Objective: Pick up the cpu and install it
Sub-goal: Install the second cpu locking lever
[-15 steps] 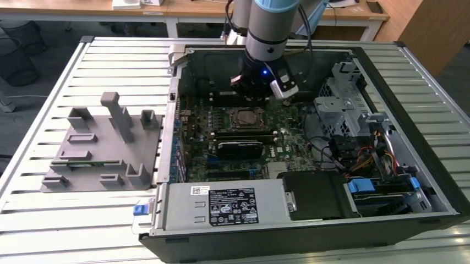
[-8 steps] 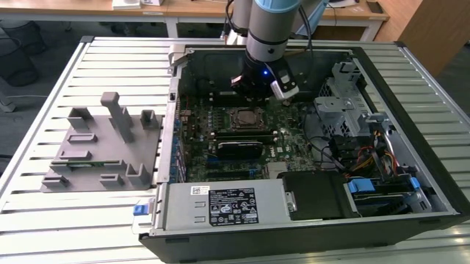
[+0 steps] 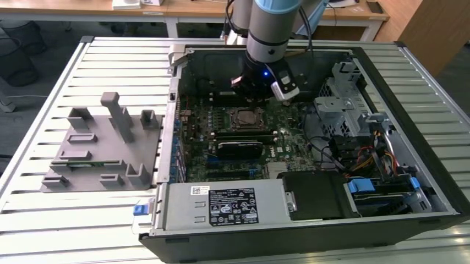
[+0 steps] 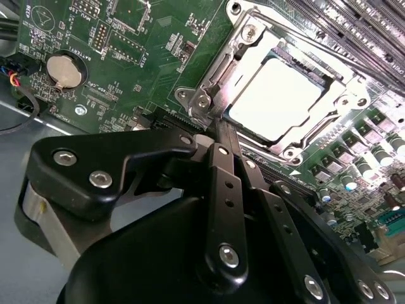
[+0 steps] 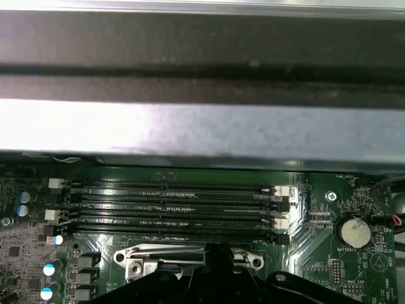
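Cpu (image 4: 278,101) seated flat in the metal-framed socket (image 4: 209,79) on the motherboard (image 4: 145,38), upper right of the second wrist view; square, so no long axis to align. End effector (image 4: 221,130) directly at the socket's near edge, fingers pressed together, tip empty and apparently touching the frame. In the exterior view, end effector (image 3: 253,100) just above the socket (image 3: 246,117), centre frame.

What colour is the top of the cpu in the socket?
Silvery white; the cpu shows best in the second wrist view.
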`<state>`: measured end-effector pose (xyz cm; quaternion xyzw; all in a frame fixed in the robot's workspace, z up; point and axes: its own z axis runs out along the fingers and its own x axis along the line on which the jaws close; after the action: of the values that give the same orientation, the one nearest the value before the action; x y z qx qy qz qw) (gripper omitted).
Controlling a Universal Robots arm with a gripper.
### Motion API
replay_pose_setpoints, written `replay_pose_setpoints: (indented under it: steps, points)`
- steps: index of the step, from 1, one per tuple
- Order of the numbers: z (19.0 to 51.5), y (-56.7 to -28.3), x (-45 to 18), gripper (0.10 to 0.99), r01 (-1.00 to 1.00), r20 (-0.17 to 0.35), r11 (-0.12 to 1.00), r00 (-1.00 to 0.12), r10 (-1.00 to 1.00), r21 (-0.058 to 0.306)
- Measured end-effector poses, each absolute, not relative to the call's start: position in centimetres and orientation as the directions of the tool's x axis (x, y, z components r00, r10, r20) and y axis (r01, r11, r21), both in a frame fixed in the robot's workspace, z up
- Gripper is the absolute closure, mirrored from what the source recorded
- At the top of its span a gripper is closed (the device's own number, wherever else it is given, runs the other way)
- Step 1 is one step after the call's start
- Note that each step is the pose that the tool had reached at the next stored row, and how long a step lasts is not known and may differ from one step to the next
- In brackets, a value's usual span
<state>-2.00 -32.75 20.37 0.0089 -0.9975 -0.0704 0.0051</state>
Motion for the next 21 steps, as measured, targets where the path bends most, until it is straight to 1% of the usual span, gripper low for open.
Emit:
replay_pose_setpoints:
  steps: [21]
  points:
    - [20.37,-33.38,-1.93,0.98,-0.017,0.009,0.99,-1.0,-0.019,0.14]
